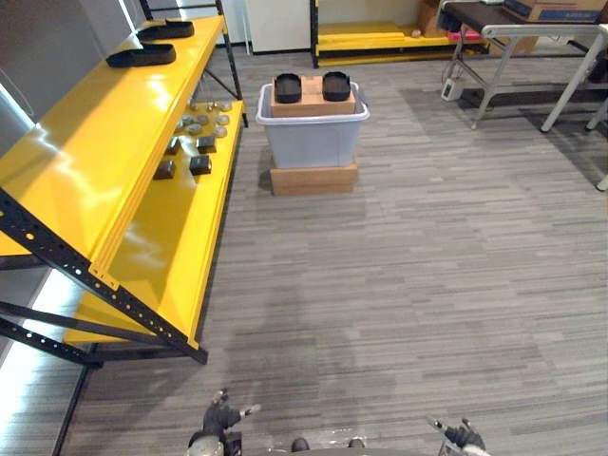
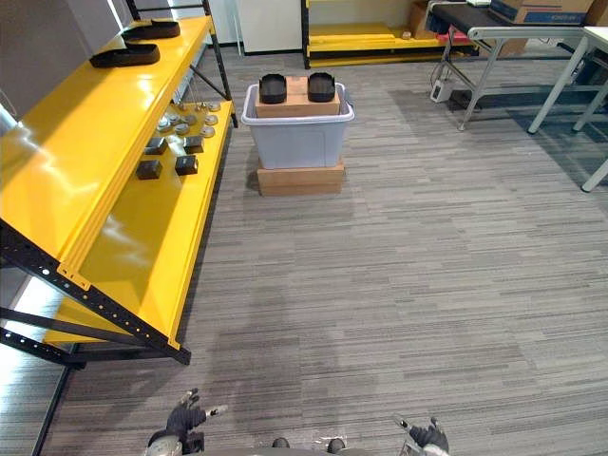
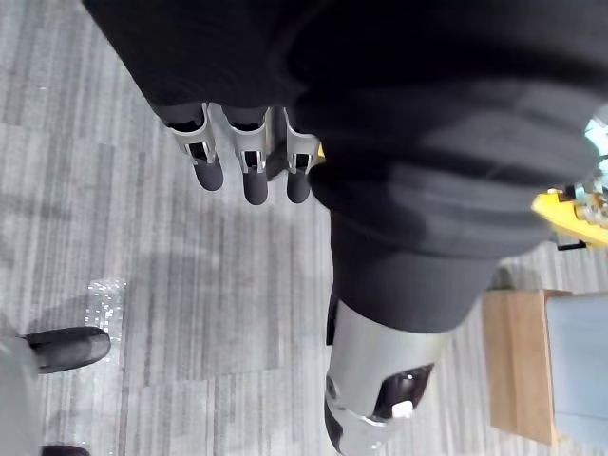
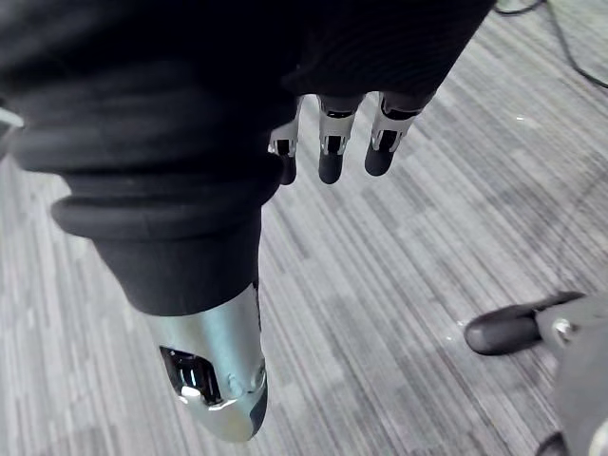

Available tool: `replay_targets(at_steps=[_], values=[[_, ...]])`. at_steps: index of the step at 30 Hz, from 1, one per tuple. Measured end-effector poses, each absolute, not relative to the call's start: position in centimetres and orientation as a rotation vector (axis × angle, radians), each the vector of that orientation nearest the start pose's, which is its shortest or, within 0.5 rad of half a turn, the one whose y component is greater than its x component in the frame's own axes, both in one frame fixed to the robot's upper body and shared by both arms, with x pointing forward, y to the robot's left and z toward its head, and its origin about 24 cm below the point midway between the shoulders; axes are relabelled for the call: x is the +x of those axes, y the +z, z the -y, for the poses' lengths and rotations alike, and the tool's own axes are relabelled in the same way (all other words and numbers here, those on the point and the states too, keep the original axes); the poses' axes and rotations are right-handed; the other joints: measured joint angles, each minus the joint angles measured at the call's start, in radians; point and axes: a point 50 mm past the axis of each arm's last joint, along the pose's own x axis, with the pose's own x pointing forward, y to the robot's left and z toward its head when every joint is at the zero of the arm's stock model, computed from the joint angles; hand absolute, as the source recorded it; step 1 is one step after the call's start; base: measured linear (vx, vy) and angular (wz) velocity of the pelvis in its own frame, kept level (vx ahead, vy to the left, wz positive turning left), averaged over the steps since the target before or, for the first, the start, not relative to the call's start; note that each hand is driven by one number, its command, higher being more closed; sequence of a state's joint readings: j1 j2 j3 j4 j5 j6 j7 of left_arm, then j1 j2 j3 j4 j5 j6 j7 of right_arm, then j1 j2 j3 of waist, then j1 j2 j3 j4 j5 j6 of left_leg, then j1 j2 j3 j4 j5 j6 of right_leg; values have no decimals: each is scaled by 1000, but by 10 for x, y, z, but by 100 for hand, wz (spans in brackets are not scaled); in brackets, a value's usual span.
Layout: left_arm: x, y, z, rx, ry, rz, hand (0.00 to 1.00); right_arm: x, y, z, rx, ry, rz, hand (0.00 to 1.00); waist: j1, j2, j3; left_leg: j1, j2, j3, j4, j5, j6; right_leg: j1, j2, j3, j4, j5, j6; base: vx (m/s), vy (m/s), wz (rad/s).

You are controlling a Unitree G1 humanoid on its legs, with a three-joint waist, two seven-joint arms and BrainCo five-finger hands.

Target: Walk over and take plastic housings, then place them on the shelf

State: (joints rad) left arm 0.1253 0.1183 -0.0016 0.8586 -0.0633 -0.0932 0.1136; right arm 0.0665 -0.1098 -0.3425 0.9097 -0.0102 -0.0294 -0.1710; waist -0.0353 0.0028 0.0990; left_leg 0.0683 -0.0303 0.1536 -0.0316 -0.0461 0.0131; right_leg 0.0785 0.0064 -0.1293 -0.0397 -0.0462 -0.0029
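The left hand [image 1: 221,418] and the right hand [image 1: 464,437] hang low at the near edge of the head views, above the grey floor [image 1: 427,285] and well apart from each other. In the left wrist view the left hand's fingers [image 3: 245,176] point straight down side by side with the thumb [image 3: 380,408] apart from them, wide and holding nothing. In the right wrist view the right hand's fingers [image 4: 328,161] are likewise straight and the thumb [image 4: 214,380] is clear of them, wide and empty. Far ahead, near the middle of the room, a grey bin [image 1: 312,133] stands on a flat box [image 1: 313,179] on the floor. A carton [image 1: 313,103] rests in the top of the bin, and on it lie a housing [image 1: 288,87] and a second housing [image 1: 335,85], both black, side by side and just apart. The yellow shelf [image 1: 85,161] runs along the robot's left, with the bin just beside its far end. On its top level, toward the far end, lie the nearer housing [image 1: 142,55] and the farther housing [image 1: 166,29], close together. Its lower level carries small dark blocks [image 1: 182,166] and, farther back, a cluster of round metal parts [image 1: 204,119]. At the far right stands a grey-framed bench [image 1: 532,33], well apart from the bin, and a second yellow shelf [image 1: 380,38] lies against the back of the room.
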Motion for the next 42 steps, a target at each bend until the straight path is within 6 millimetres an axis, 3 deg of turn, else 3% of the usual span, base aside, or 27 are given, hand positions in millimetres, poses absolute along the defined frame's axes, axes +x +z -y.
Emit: replay_targets(at_steps=[11, 17, 19, 22, 23, 25, 28, 29, 30, 31, 32, 33, 34, 35, 37, 38, 39, 40, 42], values=[[133, -132, -204, 141, 189, -832, 0, 135, -128, 249, -175, -427, -879, 0, -3, 19, 13, 23, 2, 16, 13, -32, -46, 29, -5, -4, 3, -25, 41, 64, -13, -4], [138, -126, -209, 131, 235, -788, 0, 148, -121, 248, -172, -415, -824, 0, -3, 24, 25, -12, 12, 29, 86, -105, -25, 18, -3, -5, 17, -54, 47, 36, -21, -6], [143, -120, -212, 98, 269, -749, 0, 153, -117, 248, -139, -432, -797, 0, 0, 35, 32, -35, 16, 46, 124, -147, 3, -27, -8, -5, 92, -107, 40, 37, -4, -18], [145, -112, -219, 61, 327, -704, 0, 156, -116, 248, -108, -447, -783, 0, 4, 43, 37, -56, 21, 66, 163, -197, 20, -171, -38, -22, 374, -209, 114, 112, 64, -24], [143, -110, -223, 51, 353, -694, 0, 155, -116, 247, -94, -453, -785, 0, 1, 38, 47, -34, 17, 64, 174, -223, 34, -266, -80, -82, 608, -228, 113, 181, 72, -12], [143, -109, -226, 58, 357, -689, 0, 151, -118, 247, -75, -462, -792, 0, -5, 26, 73, 23, 6, 55, 174, -246, 39, -337, -133, -126, 814, -245, 95, 243, 32, 11], [150, -106, -227, 67, 368, -670, 0, 149, -117, 248, -72, -466, -790, 0, -16, 37, 94, 106, 36, 24, 151, -275, 16, -448, -171, -222, 833, -300, 60, 390, -20, 30], [160, -102, -226, 64, 362, -642, 0, 157, -112, 250, -89, -454, -757, 0, -18, 71, 125, 133, 83, 9, 147, -279, 7, -490, -148, -256, 740, -281, 38, 477, -89, 45], [165, -100, -226, 64, 360, -629, 0, 160, -109, 251, -95, -450, -741, 0, -23, 74, 132, 142, 102, 1, 148, -278, -4, -512, -134, -258, 681, -256, 36, 487, -141, 57], [172, -96, -226, 64, 360, -609, 0, 165, -103, 253, -103, -451, -710, 0, -36, 73, 141, 157, 126, -16, 149, -278, -42, -557, -106, -242, 530, -161, 42, 553, -182, 51], [174, -94, -228, 71, 365, -598, 0, 166, -101, 255, -114, -448, -695, 0, -37, 47, 140, 185, 128, -17, 149, -289, -78, -562, -87, -206, 354, -24, 33, 577, -205, 44], [173, -94, -229, 75, 371, -600, 0, 165, -100, 256, -126, -443, -695, 0, -39, 38, 140, 207, 129, -20, 154, -304, -101, -562, -80, -186, 330, 91, -5, 650, -228, 19], [174, -96, -224, 61, 374, -606, 0, 173, -94, 262, -153, -439, -670, 0, -39, 72, 148, 223, 169, -27, 178, -310, -126, -579, -66, -189, 424, 116, -72, 751, -312, 26], [180, -93, -222, 56, 368, -584, 0, 182, -87, 263, -152, -437, -630, 0, -57, 67, 149, 190, 175, -43, 242, -257, -198, -600, -88, -196, 511, 30, -83, 750, -324, 33], [180, -93, -219, 45, 363, -581, 0, 185, -84, 261, -154, -426, -612, 0, -61, 68, 150, 138, 190, -44, 419, -132, -183, -551, -89, -205, 554, -65, -84, 636, -318, 28], [176, -95, -218, 41, 365, -593, 0, 186, -85, 258, -160, -407, -617, 0, -58, 72, 154, 70, 223, -44, 620, 22, -185, -463, -69, -205, 514, -98, -89, 537, -273, 3], [173, -96, -218, 41, 365, -598, 0, 187, -86, 254, -164, -392, -617, 0, -51, 75, 158, 24, 252, -44, 749, 27, -187, -413, -51, -204, 473, -106, -96, 763, -344, -8], [170, -98, -219, 39, 354, -606, 0, 187, -88, 249, -165, -370, -622, 0, -39, 76, 162, -74, 315, -24, 1008, -11, -146, -304, -11, -204, 393, -110, -99, 467, -188, -13], [167, -101, -218, 37, 352, -623, 0, 185, -90, 245, -159, -362, -629, 0, -18, 53, 178, -184, 348, 22, 1185, -80, -75, -131, 15, -195, 267, -110, -99, 552, -212, -8]])
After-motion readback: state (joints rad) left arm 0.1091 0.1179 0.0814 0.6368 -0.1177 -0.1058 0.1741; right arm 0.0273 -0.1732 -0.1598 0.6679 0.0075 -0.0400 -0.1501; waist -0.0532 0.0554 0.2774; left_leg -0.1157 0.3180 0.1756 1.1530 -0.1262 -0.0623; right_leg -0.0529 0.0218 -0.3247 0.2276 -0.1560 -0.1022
